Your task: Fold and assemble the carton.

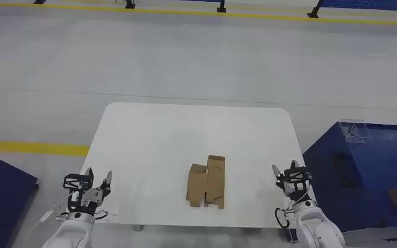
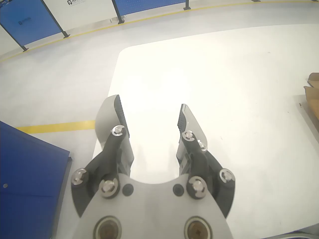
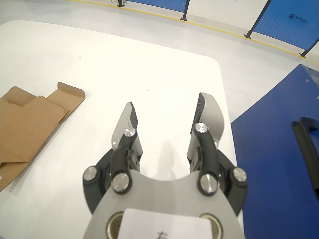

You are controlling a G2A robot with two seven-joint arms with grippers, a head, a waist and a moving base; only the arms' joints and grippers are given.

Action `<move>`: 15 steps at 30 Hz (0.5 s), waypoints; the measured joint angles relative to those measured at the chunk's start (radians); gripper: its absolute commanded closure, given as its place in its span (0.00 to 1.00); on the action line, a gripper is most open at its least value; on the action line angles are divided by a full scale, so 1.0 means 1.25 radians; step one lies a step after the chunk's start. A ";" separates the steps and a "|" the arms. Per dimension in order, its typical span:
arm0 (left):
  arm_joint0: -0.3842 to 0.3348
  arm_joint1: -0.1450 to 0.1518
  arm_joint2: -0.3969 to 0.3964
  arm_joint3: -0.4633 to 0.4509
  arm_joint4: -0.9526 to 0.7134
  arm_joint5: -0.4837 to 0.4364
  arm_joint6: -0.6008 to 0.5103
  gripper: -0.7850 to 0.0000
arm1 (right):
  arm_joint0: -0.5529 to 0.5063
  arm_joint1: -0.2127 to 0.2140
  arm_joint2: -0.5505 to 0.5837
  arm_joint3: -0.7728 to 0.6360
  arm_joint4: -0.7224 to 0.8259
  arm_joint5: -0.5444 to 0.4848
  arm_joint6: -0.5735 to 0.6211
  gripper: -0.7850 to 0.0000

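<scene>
From the top we saw the carton (image 1: 206, 181) lying flat and unfolded on the white table (image 1: 155, 136), near the front edge and a little right of the middle. It was a brown blank of two long panels side by side, the right one reaching farther back than the left. The left gripper (image 1: 99, 173) hung at the table's front left edge, its fingers part open and holding nothing. The right gripper (image 1: 284, 167) hung at the front right edge, part open, somewhat wider than the left, and empty. The carton lay between them, well apart from both. A blue right box (image 1: 353, 167) stood on the floor just beside the table, and a blue left box (image 1: 12, 186) stood near the other side.

In the left wrist view the left gripper (image 2: 150, 101) had its ribbed pads (image 2: 121, 111) partly apart, with bare table (image 2: 199, 70) between them. An edge of the carton (image 2: 313, 95) lay flat on the table, well away from the fingers. The left box (image 2: 25, 162) stood beside the table.

In the right wrist view the right gripper (image 3: 166, 99) was part open over the table (image 3: 124, 58), close to its edge, and gripped nothing. The carton (image 3: 30, 123) lay flat, apart from the fingers, with a round-cornered flap at its far end. The right box (image 3: 269, 138) stood against the table's edge.
</scene>
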 measured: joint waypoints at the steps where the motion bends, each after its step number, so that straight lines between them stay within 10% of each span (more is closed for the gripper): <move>1: 0.000 0.000 0.000 0.000 0.000 0.000 0.000 0.52 | 0.000 0.000 0.000 0.000 0.000 0.000 0.000 0.41; 8: 0.000 0.000 0.000 0.000 0.000 0.000 0.000 0.52 | 0.000 0.000 0.000 0.000 0.000 0.000 0.000 0.41; 9: 0.000 0.000 0.000 0.000 0.000 0.000 0.000 0.00 | 0.000 0.000 0.000 0.000 0.000 0.000 0.000 0.00; 15: -0.034 -0.010 0.009 -0.079 -0.168 -0.056 -0.142 0.00 | 0.000 0.000 0.000 0.000 0.000 0.000 0.000 0.00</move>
